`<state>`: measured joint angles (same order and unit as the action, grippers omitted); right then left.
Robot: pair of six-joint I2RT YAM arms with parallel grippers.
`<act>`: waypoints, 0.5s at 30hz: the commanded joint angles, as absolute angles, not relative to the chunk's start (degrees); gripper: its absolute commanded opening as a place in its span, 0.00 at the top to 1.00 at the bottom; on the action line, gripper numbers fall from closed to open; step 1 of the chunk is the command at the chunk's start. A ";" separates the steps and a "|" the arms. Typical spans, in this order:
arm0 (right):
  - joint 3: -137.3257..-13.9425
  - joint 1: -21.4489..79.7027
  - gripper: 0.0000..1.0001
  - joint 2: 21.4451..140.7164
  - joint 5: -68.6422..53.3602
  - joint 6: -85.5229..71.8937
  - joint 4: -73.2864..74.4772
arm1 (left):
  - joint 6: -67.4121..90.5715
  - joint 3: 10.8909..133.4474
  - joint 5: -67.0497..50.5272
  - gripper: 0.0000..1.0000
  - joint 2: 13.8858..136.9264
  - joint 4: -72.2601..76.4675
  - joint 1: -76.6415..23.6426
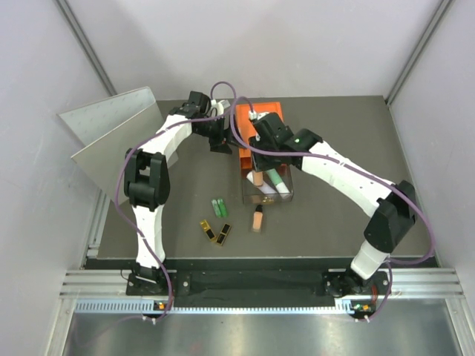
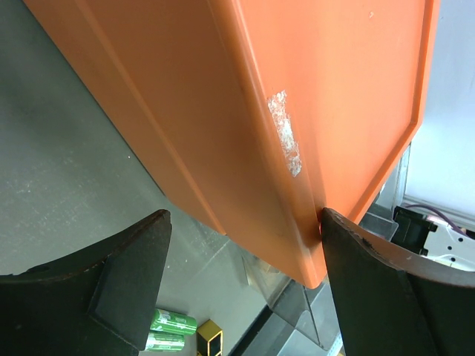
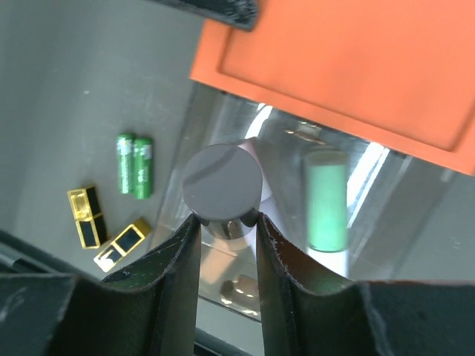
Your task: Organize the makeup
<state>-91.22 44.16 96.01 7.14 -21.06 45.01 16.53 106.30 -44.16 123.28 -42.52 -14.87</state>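
Orange box [image 1: 256, 119] sits at the far middle of the table [image 1: 326, 222], with its clear drawer [image 1: 244, 194] pulled out toward the arms. Right claw [image 3: 223, 219] is over the drawer, its fingers closed narrowly on the orange stick [image 1: 257, 179]. The stick stands upright, and the right wrist view shows mostly its dark round cap end, pinched from both sides. Green stick [image 3: 326, 200] lies in the drawer just beside it, and white stick [image 1: 269, 191] lies in the drawer at the near end. Left claw [image 2: 245, 215] is at the box's left side with its jaws spread wide around the box's near corner. One finger [image 2: 371, 274] touches the box edge and the other stands apart from it, so nothing is held. On the table nearer the arms, outside the drawer, the peach bottle [image 1: 257, 219] lies just below the drawer's front edge with its black cap pointing away from the arms. The two green tubes [image 1: 220, 207] lie side by side and touching, left of the bottle. The two black-gold cases [image 1: 216, 233] lie near each other, just nearer the arms than the tubes.
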 commanded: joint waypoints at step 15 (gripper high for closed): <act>-92.90 45.44 0.98 103.27 -4.31 -24.17 45.88 | 11.78 104.68 -31.46 0.16 127.53 -46.93 -14.85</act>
